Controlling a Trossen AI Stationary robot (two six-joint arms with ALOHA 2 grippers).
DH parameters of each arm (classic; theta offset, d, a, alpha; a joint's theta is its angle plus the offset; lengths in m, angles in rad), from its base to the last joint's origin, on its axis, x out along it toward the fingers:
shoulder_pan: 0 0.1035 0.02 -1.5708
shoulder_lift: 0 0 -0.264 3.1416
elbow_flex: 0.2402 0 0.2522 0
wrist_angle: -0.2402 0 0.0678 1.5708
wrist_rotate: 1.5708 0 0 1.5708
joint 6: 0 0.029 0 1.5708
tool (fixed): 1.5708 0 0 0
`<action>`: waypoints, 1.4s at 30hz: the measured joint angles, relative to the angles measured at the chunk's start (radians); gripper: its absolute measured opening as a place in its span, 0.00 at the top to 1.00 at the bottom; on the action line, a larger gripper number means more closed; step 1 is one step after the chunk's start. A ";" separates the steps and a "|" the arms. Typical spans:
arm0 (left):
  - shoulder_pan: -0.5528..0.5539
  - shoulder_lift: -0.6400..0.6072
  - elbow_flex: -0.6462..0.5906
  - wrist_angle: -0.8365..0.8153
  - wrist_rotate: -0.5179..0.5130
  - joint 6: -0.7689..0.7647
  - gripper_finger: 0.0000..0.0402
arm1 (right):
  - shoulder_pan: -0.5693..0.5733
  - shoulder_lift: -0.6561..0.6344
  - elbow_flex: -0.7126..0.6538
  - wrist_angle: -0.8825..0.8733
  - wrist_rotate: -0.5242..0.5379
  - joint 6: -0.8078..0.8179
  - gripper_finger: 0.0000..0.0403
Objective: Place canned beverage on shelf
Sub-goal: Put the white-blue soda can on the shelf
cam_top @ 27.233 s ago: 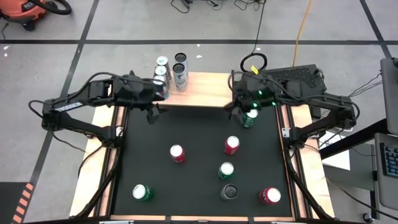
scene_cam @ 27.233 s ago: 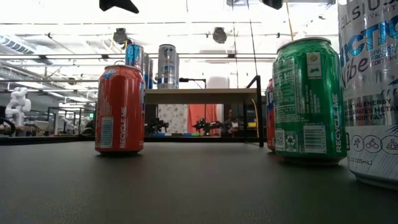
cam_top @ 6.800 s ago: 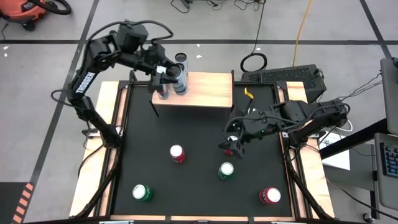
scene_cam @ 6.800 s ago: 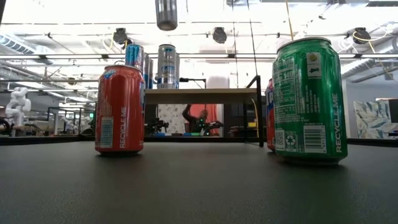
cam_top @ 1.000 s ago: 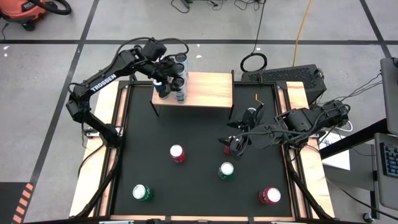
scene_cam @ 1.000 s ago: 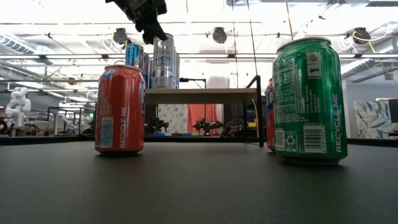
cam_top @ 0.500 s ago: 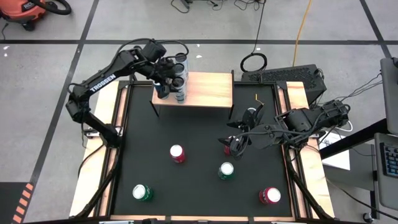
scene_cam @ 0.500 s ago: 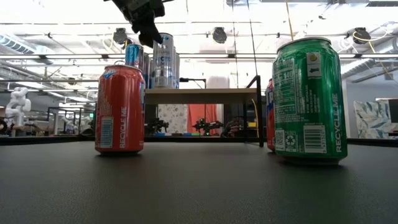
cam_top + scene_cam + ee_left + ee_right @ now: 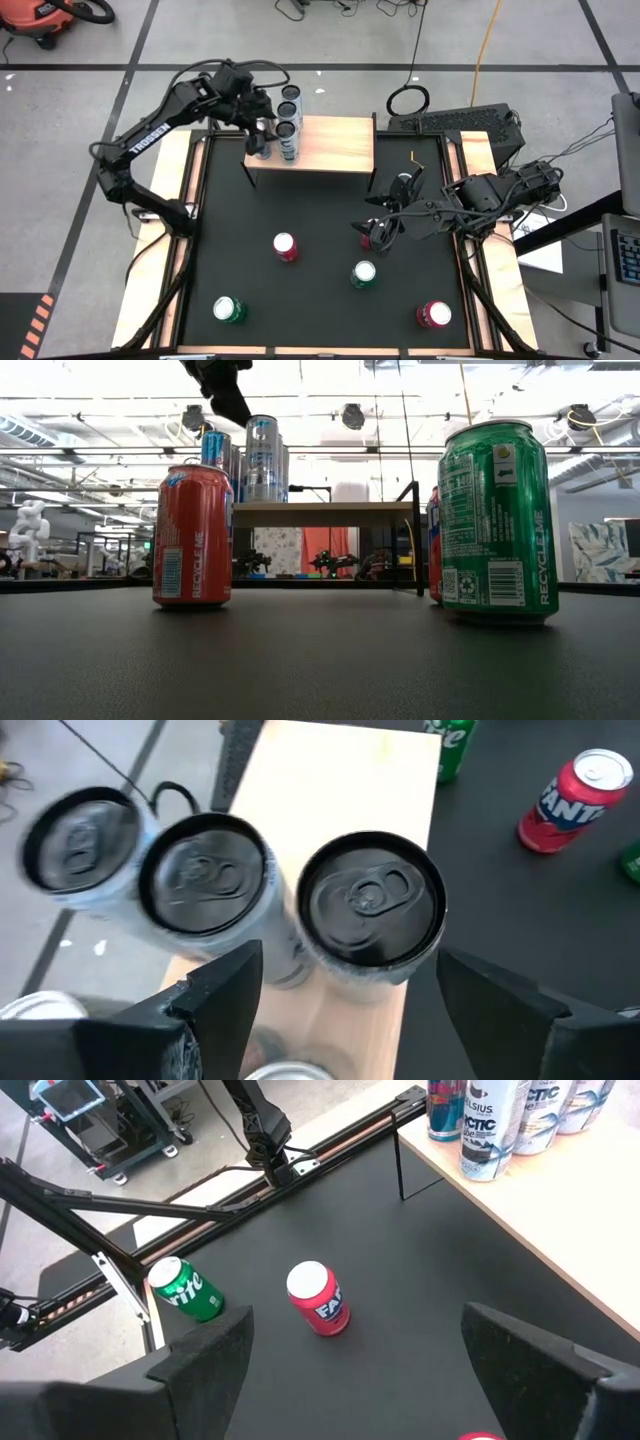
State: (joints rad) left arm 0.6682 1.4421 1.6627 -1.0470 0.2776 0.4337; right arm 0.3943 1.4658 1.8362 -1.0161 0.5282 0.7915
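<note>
1. Item, shelf: light-wood board on thin black legs, upper centre of the high view; tall slim cans stood upright in a cluster at its left end, its right part bare.
2. Item, loose cans: red can at centre of the black tabletop; green can right of it; another green can lower left; all upright, well apart.
3. Handling, judged: thin metal, rigid when full, smooth and apt to slip or tip; best taken round mid-body, kept upright.
4. Left gripper: jaws spread, holding nothing, upper left beside the cluster; a second earlier it sat closer over the nearest can, since drawn back and up.
5. Right gripper: jaws wide, holding nothing, right of centre; unmoved over that second.
</note>
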 joint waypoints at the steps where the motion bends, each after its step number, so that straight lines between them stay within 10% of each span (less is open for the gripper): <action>1: 0.000 -0.008 0.000 0.000 -0.010 -0.002 0.27 | 0.000 0.000 0.000 0.000 0.000 -0.003 0.17; 26: -0.274 -0.169 -0.123 0.030 0.024 -0.383 0.27 | -0.036 0.000 0.000 -0.002 0.000 -0.069 0.17; 42: -0.332 -0.165 -0.342 0.298 -0.234 -0.326 0.41 | -0.035 0.000 0.000 -0.037 0.000 -0.085 0.17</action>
State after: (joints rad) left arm 0.3359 1.2767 1.3204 -0.7490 0.0434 0.1078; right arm 0.3590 1.4658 1.8362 -1.0534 0.5278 0.7064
